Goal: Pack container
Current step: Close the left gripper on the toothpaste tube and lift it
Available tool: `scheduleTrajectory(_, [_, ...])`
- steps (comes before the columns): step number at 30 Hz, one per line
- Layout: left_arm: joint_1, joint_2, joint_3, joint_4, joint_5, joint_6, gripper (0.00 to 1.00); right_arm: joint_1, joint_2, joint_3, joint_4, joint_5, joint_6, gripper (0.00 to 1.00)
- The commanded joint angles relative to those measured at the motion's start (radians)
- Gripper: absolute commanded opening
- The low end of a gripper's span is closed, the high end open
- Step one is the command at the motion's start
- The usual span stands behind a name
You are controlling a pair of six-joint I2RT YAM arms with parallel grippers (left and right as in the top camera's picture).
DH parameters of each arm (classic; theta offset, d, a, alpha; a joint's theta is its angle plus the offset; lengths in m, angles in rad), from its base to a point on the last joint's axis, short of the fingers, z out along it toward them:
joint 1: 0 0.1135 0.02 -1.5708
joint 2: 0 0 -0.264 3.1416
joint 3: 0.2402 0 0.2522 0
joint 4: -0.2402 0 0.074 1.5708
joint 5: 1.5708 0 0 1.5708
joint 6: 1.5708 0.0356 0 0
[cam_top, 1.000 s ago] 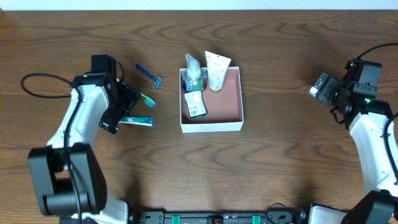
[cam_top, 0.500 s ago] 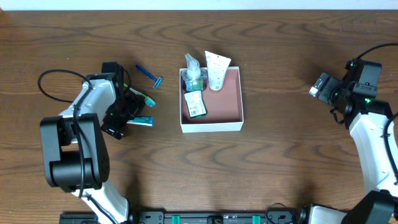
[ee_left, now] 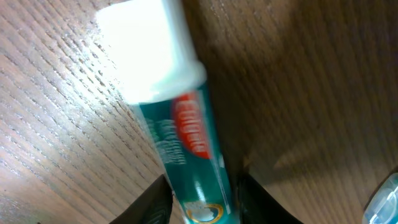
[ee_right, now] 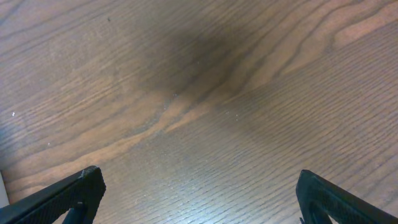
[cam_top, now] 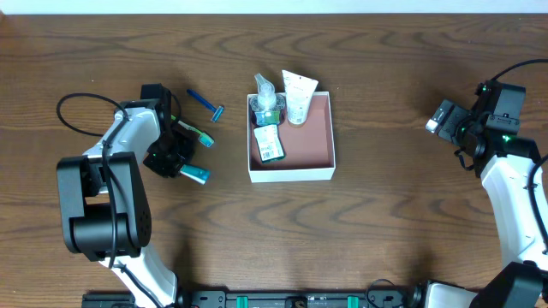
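The container (cam_top: pixel 291 174) is a shallow white-walled box with a pink inside, at the table's middle. In it are a clear pump bottle (cam_top: pixel 266 101), a white tube (cam_top: pixel 298 96) and a green bottle (cam_top: pixel 269 143). To its left my left gripper (cam_top: pixel 174 162) is shut on a teal toothpaste tube (cam_top: pixel 194 174). In the left wrist view the black fingers (ee_left: pixel 158 196) press both sides of the tube (ee_left: pixel 183 134), its white cap (ee_left: pixel 149 50) pointing away. My right gripper (cam_top: pixel 443 117) hangs open at the far right, nothing between its fingers (ee_right: pixel 78 190).
A blue razor (cam_top: pixel 206 104) and a green-headed toothbrush (cam_top: pixel 199 133) lie just beyond the left gripper, left of the container. A black cable (cam_top: pixel 77 107) loops behind the left arm. Under the right gripper (ee_right: pixel 199 193) is only bare wood.
The left jaws have closed from wide open onto the toothpaste tube. The tube has swung from lying level to slanting down to the right. The right arm has not moved.
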Motion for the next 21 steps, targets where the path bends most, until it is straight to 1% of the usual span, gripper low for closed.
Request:
scheduleTrajectory(1, [0.005, 0.037, -0.003, -0.006, -0.019, 0.038, 0.34, -0.010, -0.015, 0.013, -0.001, 0.010, -0.008, 0.99])
scheduleTrajectory(5, [0.005, 0.036, -0.002, -0.009, 0.000, 0.085, 0.33, -0.010, -0.015, 0.013, -0.001, 0.010, -0.008, 0.99])
scheduleTrajectory(8, [0.005, 0.036, 0.004, -0.012, 0.042, 0.148, 0.25, -0.010, -0.015, 0.013, -0.001, 0.010, -0.008, 0.99])
scheduleTrajectory(12, [0.005, 0.036, 0.031, -0.053, 0.050, 0.189, 0.23, -0.010, -0.015, 0.013, -0.001, 0.010, -0.008, 0.99])
scheduleTrajectory(15, [0.005, 0.028, 0.058, -0.088, 0.049, 0.235, 0.20, -0.010, -0.015, 0.013, -0.001, 0.010, -0.008, 0.99])
scheduleTrajectory(21, [0.004, -0.035, 0.105, -0.138, 0.053, 0.278, 0.19, -0.010, -0.015, 0.013, -0.001, 0.010, -0.008, 0.99])
